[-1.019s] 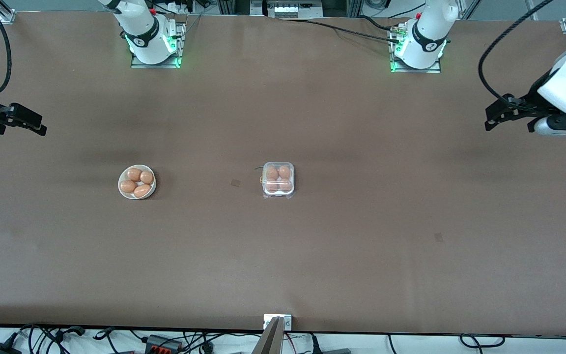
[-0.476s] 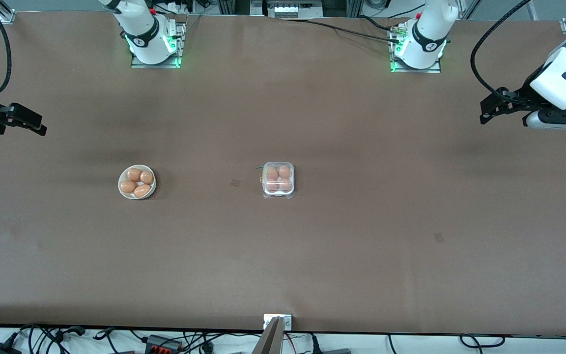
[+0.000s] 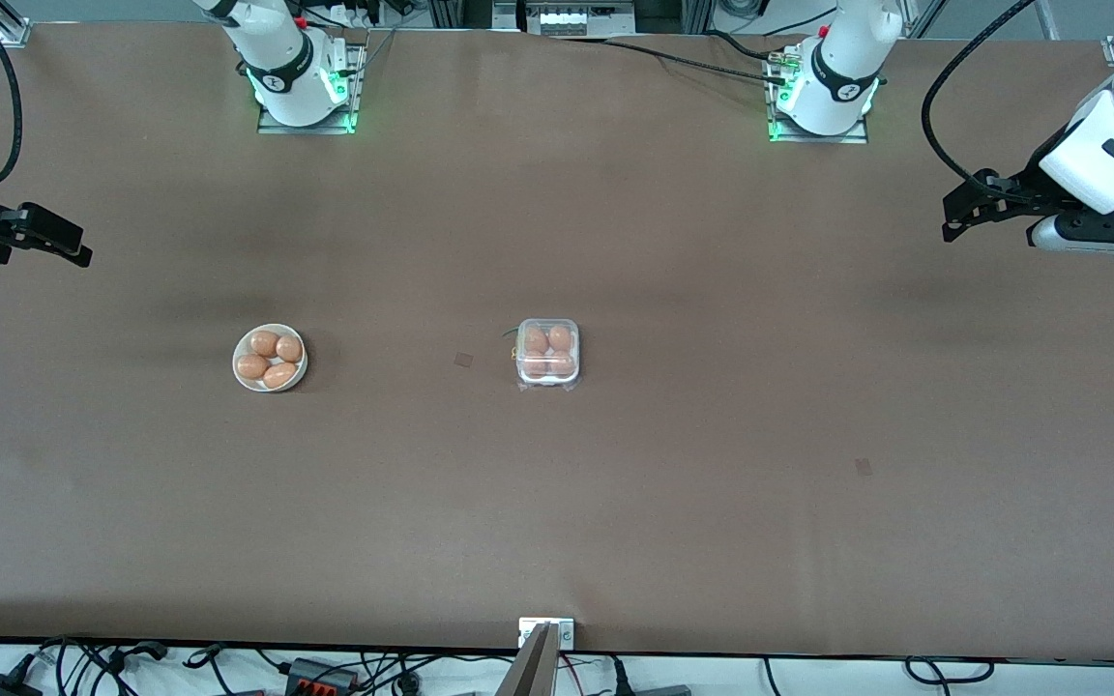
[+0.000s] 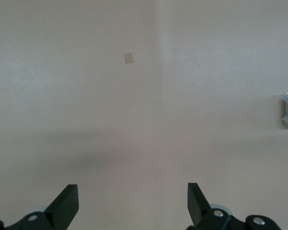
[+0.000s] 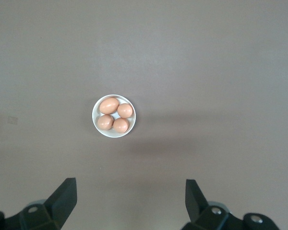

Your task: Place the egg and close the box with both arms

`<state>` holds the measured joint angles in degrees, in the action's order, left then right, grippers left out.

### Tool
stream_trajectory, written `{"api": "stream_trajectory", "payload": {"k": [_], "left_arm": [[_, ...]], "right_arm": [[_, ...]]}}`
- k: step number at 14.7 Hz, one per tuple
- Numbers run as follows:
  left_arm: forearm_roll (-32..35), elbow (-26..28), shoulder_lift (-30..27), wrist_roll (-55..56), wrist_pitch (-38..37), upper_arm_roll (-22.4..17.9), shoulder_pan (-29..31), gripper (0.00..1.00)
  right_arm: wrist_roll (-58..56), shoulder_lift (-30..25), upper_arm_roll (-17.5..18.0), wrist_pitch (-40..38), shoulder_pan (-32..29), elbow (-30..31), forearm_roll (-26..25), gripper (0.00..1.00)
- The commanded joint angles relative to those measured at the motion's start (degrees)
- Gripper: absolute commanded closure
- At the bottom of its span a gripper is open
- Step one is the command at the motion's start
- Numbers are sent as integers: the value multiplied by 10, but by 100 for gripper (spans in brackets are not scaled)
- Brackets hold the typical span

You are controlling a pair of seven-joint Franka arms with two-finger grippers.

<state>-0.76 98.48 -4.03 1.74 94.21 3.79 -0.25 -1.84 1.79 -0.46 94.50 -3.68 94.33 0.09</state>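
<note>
Both my claws hang spread and empty at the two ends of the tabletop, with the box shut in the middle.

My right arm reaches out high over its end of the tabletop, the right claw up in the air with its fingers wide apart, gripping nothing. The white bowl with four eggs sits toward that arm's end, well apart from the claw. The box rests mid-tabletop with its clear lid down over tan eggs, the egg among them. My left arm bends in over its own end, the left claw aloft, fingers spread wide and holding nothing, well apart from the box.
</note>
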Motion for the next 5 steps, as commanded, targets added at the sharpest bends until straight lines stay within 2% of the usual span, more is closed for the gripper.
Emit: {"api": "stream_trajectory", "payload": {"k": [1, 5], "left_arm": [[11, -24, 12, -3, -13, -3, -5, 0], [12, -24, 12, -4, -13, -1, -6, 0]], "right_arm": [[8, -15, 3, -10, -1, 12, -4, 0], [9, -14, 3, -13, -1, 11, -4, 0]]}}
